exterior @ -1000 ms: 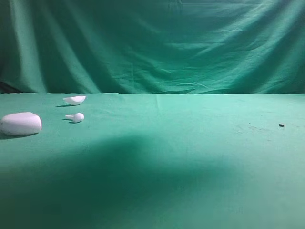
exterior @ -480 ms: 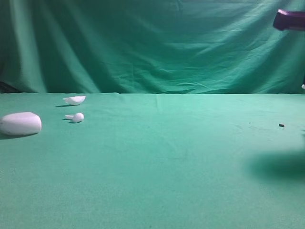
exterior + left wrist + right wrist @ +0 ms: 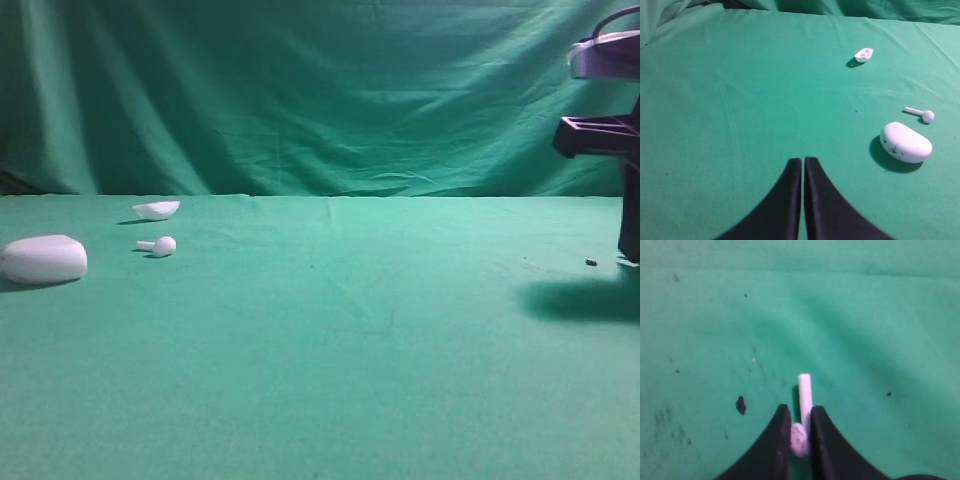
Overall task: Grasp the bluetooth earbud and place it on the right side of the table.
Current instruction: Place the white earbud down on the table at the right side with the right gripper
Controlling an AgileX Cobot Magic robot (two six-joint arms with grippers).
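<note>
Pinching an earbud (image 3: 801, 432) by its head, the right gripper (image 3: 800, 436) hung over the table (image 3: 330, 340), near a dark speck (image 3: 740, 404); the left gripper (image 3: 803, 172) stayed clenched and empty.

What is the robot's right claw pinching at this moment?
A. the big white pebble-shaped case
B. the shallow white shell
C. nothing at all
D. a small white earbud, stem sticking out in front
D: the right wrist view shows the right gripper clamped on the bulb of a bluetooth earbud above the green table, while the case and the shell lie far off at the left.
</note>
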